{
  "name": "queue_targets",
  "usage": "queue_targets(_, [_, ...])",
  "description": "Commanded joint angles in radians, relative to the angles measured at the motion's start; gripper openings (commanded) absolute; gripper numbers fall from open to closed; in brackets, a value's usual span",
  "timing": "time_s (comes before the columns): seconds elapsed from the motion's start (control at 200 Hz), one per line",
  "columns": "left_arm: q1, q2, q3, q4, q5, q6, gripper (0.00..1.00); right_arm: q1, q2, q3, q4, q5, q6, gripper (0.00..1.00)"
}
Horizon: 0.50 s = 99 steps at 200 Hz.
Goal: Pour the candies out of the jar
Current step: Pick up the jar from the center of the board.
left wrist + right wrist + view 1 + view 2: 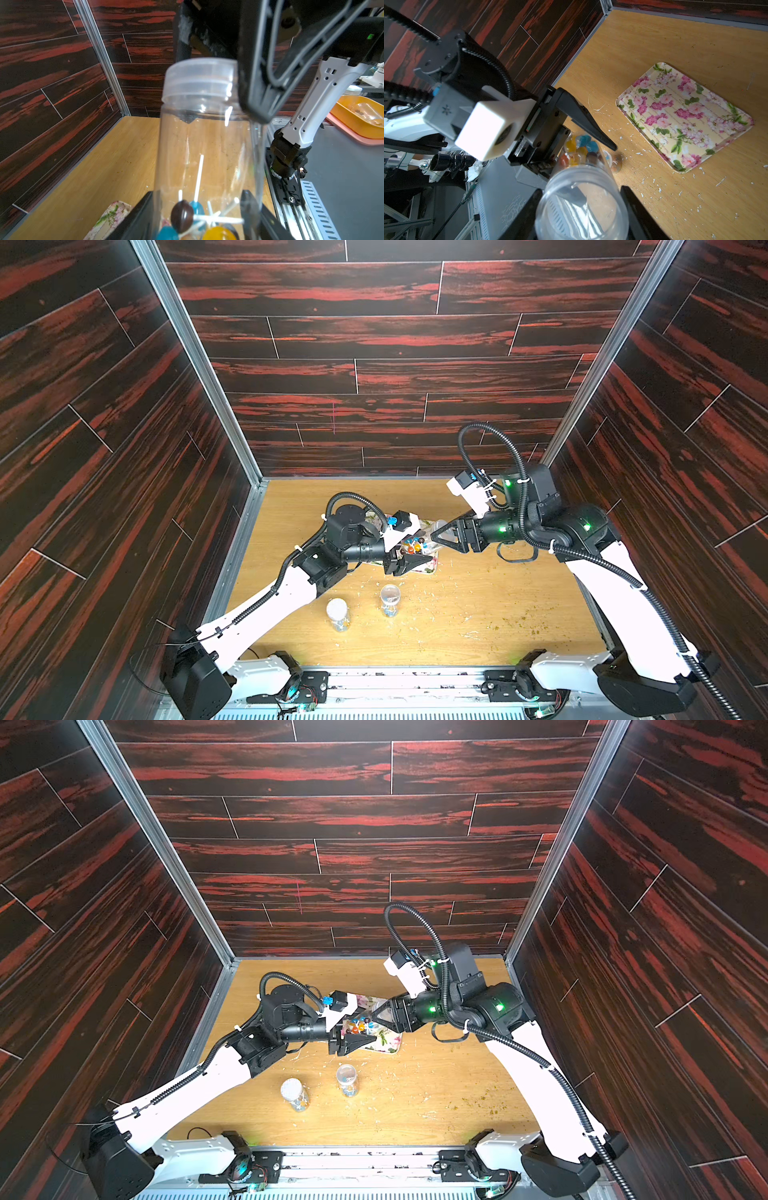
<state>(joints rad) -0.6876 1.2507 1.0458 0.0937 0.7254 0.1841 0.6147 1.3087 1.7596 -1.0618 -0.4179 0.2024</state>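
Observation:
A clear plastic jar (430,536) with its clear lid (199,81) on hangs tilted above the flowered tray (685,116), held by my right arm. The candies (182,216), small glossy sweets in brown, blue and orange on thin pale sticks, lie heaped at the jar's bottom end (579,149). My left gripper (199,193) is closing on the jar at that candy end, one finger on each side of the wall. Round the lid end, my right gripper (581,189) is shut on the jar. Both top views show the two grippers (361,1040) (376,1013) meeting over the tray (388,1047).
Two more clear jars (337,614) (390,599) stand on the wooden table in front of the tray. Pale and greenish crumbs (511,624) are scattered over the table. Dark panelled walls close in three sides. An orange tray (357,116) sits outside the cell.

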Motion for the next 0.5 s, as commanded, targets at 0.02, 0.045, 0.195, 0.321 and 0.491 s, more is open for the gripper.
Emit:
queue_targets(0.02, [-0.002,-0.018,-0.01,0.047,0.04,-0.035,0.68,-0.003,-0.015,0.0,0.008,-0.045,-0.023,0.42])
queue_targets(0.045, [-0.001,-0.018,-0.009,0.045,0.043,-0.037,0.68,-0.002,-0.013,0.001,0.008,-0.048,-0.023,0.42])
queue_targets(0.195, [-0.001,-0.015,-0.005,0.022,0.06,-0.035,0.63,-0.003,-0.011,0.004,0.004,-0.056,-0.029,0.42])
queue_targets(0.321, [-0.001,-0.011,-0.003,-0.002,0.082,-0.03,0.56,-0.003,-0.01,0.007,-0.005,-0.069,-0.039,0.42])
queue_targets(0.491, [-0.001,-0.008,0.008,-0.043,0.104,-0.021,0.46,-0.001,-0.002,0.013,-0.019,-0.073,-0.053,0.42])
